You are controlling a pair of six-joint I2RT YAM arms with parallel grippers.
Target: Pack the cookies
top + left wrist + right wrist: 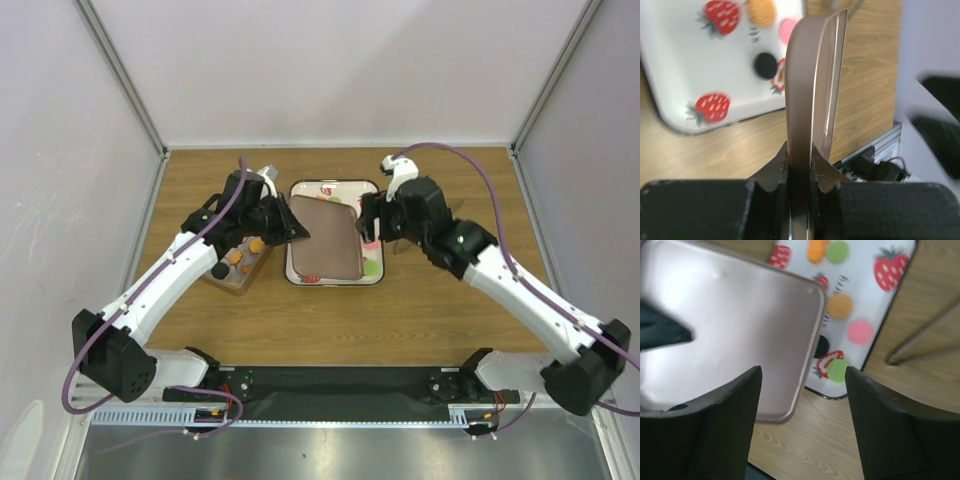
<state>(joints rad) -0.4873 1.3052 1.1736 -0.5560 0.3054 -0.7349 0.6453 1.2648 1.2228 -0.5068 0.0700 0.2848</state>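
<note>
A thin, smooth rose-gold lid [325,238] with rounded corners hangs over the glossy white, strawberry-printed tray [331,184] at the centre of the top view. The left claw [800,167] pinches its edge, and the left wrist view shows the sheet edge-on. The right claw [802,374] is spread and empty above the lid's corner. The cookies [839,305], flat matte discs in orange, pink, green and black, lie on the tray's uncovered right strip, one black disc half hidden by the lid. Only the top view shows a small brown box [238,272] holding more discs, left of the tray on the wood-grain surface [440,310].
</note>
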